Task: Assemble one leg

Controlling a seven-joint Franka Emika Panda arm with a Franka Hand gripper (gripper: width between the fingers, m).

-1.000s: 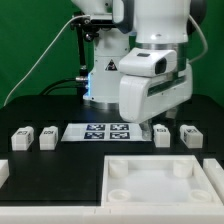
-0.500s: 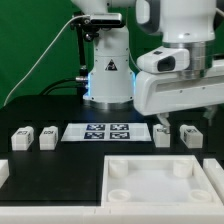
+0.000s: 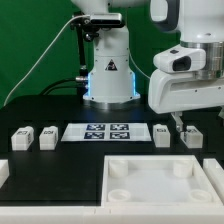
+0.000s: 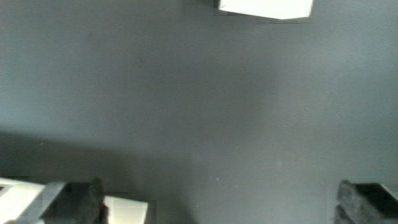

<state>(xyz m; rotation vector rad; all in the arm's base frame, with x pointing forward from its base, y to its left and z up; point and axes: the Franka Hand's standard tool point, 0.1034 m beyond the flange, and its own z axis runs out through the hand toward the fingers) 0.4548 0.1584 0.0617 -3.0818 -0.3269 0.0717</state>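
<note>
black tabletop (image 3: pixel 60 165) with the white robot hand (image 3: pixel 177 124) hovering low, fingers (image 4: pixel 75 200) wide apart, holding nothing.
large white square plastic tray with round corner sockets (image 3: pixel 160 182) lies near the hand, on the camera side; small white rectangular plastic leg with a tag (image 3: pixel 188 137) lies just beneath the hand.

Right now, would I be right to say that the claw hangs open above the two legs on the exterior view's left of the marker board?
Not quite: only the side is wrong. The exterior view shows the claw hanging open above the two legs on the exterior view's right of the marker board, not its left.
</note>
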